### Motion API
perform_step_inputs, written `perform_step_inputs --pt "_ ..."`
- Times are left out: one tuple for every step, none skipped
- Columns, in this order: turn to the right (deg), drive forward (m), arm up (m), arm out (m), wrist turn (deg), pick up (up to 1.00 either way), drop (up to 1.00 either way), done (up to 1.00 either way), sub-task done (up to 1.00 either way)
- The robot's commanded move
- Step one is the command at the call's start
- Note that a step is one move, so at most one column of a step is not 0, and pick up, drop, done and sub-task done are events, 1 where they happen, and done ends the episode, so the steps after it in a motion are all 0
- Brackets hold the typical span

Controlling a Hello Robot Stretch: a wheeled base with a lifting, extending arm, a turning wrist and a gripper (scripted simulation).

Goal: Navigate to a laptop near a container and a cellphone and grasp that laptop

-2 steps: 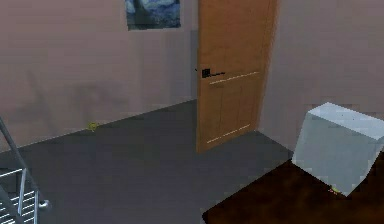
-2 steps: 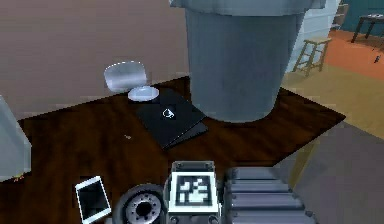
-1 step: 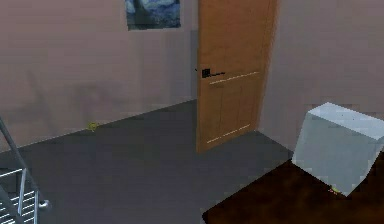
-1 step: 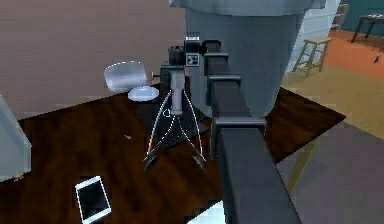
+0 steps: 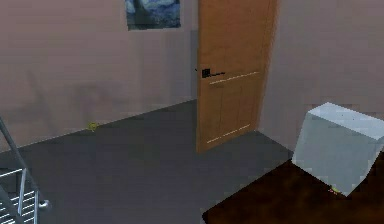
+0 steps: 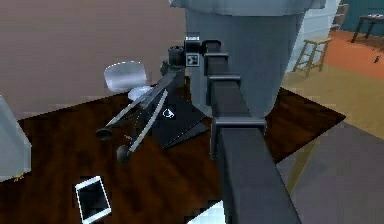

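Note:
A dark laptop lies on the dark wooden table, seen in the arm side view just left of the arm bar. The gripper reaches down and left across the laptop's near edge, its thin fingers ending over the tabletop. It holds nothing. A white cellphone lies flat on the table nearer the bottom edge. A pale grey-blue container stands at the view's left edge and shows again on the table corner as the container at the forward view's right.
A pale desk lamp sits on the table beyond the laptop. A large grey body rises behind the arm. A wooden stool stands at upper right. Ahead: a wooden door, a wall picture, dark floor, a metal rack.

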Motion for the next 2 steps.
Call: perform_step_inputs --pt "0.0 0.0 0.0 0.0 45.0 0.0 0.0 0.0 0.0" --pt "0.0 0.0 0.0 0.0 45.0 0.0 0.0 0.0 0.0"
